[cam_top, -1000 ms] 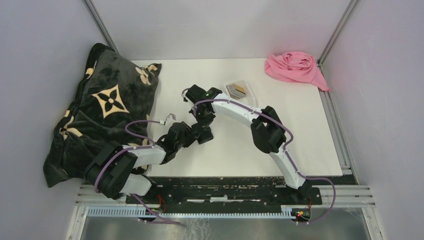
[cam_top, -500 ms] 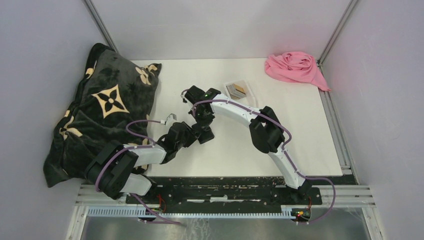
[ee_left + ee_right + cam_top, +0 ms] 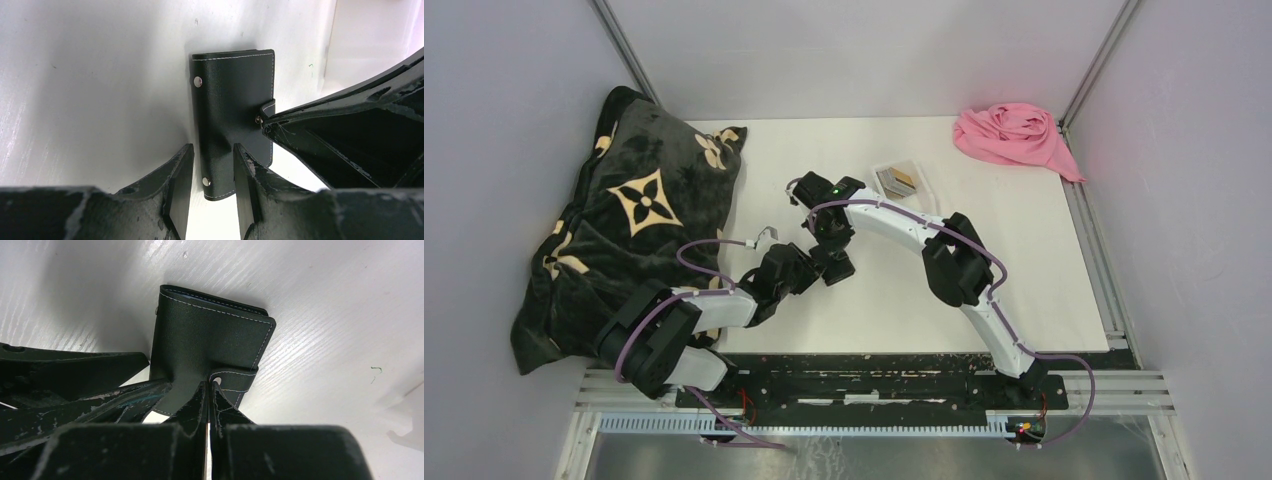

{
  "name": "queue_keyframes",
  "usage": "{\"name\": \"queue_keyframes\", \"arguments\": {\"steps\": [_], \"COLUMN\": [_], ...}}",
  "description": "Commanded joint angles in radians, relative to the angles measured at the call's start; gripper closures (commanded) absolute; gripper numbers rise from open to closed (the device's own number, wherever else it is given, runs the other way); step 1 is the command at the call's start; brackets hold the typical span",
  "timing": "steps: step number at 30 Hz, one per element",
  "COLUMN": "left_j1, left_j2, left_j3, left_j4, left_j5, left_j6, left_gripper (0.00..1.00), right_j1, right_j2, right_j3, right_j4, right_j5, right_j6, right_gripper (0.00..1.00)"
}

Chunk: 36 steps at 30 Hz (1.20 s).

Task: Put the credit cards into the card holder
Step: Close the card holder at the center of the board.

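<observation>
Both arms meet at the card holder [image 3: 232, 95], mid-desk.
The left arm [image 3: 724, 308] reaches in low from the near left corner. The left fingers [image 3: 181, 172] stand parted over the card holder's near end, one just off its long edge and the other across its face; contact, I can't tell. The black holder lies folded, flat on the white desk [image 3: 1024, 260]. The right arm [image 3: 904, 228] arches in from the right, wrist tipped down, with the right fingers [image 3: 196, 405] pressed together on the snap tab [image 3: 237, 377]. The credit cards [image 3: 897, 180] sit in the clear tray [image 3: 927, 185], back right.
</observation>
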Motion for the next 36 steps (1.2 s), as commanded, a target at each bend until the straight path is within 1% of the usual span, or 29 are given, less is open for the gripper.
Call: {"name": "queue_keyframes", "arguments": {"steps": [1, 15, 36], "left_j1": [0.004, 0.004, 0.004], "left_j2": [0.017, 0.021, 0.054], "left_j3": [0.012, 0.002, 0.008], "left_j4": [-0.023, -0.015, 0.009], "left_j5": [0.004, 0.007, 0.022], "left_j6": [0.056, 0.048, 0.041], "left_gripper": [0.57, 0.57, 0.57], "right_j1": [-0.007, -0.02, -0.007], "right_j2": [-0.054, -0.102, -0.054], "right_j3": [0.009, -0.033, -0.019], "right_j4": [0.016, 0.042, 0.029], "right_j5": [0.038, 0.061, 0.004], "right_j6": [-0.006, -0.003, 0.011], "right_gripper": [0.99, 0.99, 0.99]}}
